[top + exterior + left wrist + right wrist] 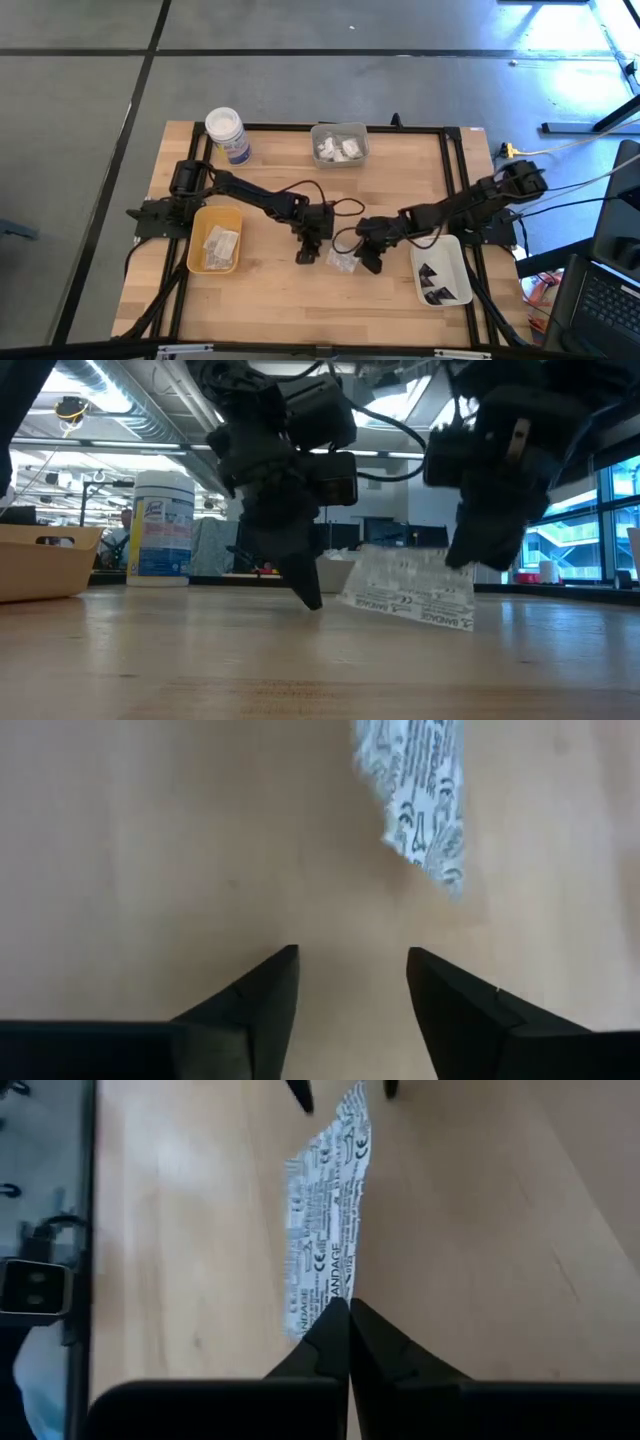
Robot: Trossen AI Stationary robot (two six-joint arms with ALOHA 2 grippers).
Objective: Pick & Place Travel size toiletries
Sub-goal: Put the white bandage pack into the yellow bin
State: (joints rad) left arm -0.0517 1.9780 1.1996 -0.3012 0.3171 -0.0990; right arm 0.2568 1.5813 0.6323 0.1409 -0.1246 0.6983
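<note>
Gripper closure is seen on the right gripper (348, 1320), whose fingers are pressed together on one edge of the bandage packet (328, 1220), so that the packet is tilted up off the worktop (270, 290) at mid-table. The left gripper (350, 975) is held just beside it, fingers spread and empty, tips close to the wood, probably to steady or receive the packet. A yellow tray (196, 262) with packets, a clear tray (364, 143) and a white tray (458, 250) are set around, apparently for sorting.
</note>
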